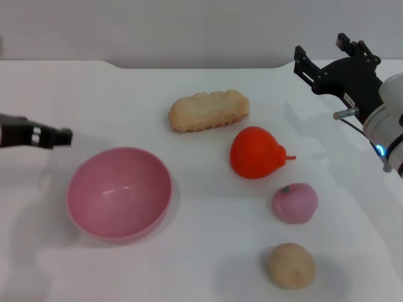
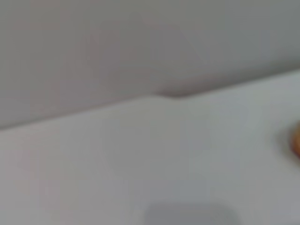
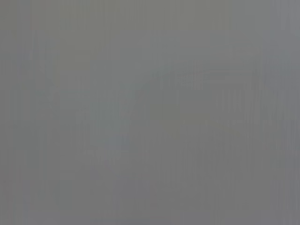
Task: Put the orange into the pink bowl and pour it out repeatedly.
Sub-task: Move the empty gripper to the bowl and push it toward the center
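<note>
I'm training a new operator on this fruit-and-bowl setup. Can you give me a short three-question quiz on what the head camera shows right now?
1. True or false: the orange already lies inside the pink bowl.
2. Which item lies farthest from the robot? A) biscuit B) pink fruit C) beige lump
3. Fill in: the right gripper is above the table's far ____ corner.

Key
1. False; the orange rests on the table, and the bowl is empty.
2. A
3. right; the left gripper is at the left edge, beside the bowl.
</note>
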`<state>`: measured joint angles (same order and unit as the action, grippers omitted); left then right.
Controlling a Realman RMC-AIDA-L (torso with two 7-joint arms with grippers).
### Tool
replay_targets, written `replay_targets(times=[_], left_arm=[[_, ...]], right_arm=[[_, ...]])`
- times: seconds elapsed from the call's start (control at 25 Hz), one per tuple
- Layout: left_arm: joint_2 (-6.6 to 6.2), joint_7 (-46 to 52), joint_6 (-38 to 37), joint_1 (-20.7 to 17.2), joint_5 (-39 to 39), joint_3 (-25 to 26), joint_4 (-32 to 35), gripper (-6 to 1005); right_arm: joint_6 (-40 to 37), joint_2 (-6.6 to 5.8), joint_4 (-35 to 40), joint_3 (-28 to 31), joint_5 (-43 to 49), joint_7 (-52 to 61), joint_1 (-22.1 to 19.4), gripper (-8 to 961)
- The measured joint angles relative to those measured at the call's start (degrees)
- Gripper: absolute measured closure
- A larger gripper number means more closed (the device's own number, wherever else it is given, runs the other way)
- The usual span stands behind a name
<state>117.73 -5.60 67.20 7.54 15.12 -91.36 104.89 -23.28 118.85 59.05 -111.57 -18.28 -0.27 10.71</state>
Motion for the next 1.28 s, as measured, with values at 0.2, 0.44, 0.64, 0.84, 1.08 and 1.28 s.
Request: replay_targets(times=[0.2, 0.44, 0.64, 0.84, 1.08, 1.28], left_arm=[[0.11, -0.09, 3.3, 0.68, 0.43, -0.33, 0.51, 268], [0.28, 1.36, 13.62, 4.54, 2.61, -3.72, 4.14, 279], [0.3, 1.6, 13.83, 5.2, 2.14, -3.89, 2.29, 289], [0.29, 1.61, 13.1, 5.31, 1.91, -3.9, 1.37, 298], [0.24, 1.4, 12.05, 5.48, 1.75, -3.9, -1.51, 310], [0.22, 1.64, 12.11, 5.54, 2.17, -4.51, -2.28, 319]], right_arm=[[0.0, -0.02, -0.27, -0.03, 0.0, 0.0, 0.11, 134], [0.0, -0.03, -0.35, -0.1, 0.0, 0.0, 0.06, 134], [-0.01, 0.02, -0.69, -0.12, 0.0, 0.0, -0.16, 134], [-0.01, 0.05, -0.85, -0.16, 0.0, 0.0, -0.16, 134], [-0.01, 0.07, -0.52, -0.63, 0.0, 0.0, -0.3, 134], [-0.02, 0.13, -0.46, -0.67, 0.0, 0.0, -0.36, 135]])
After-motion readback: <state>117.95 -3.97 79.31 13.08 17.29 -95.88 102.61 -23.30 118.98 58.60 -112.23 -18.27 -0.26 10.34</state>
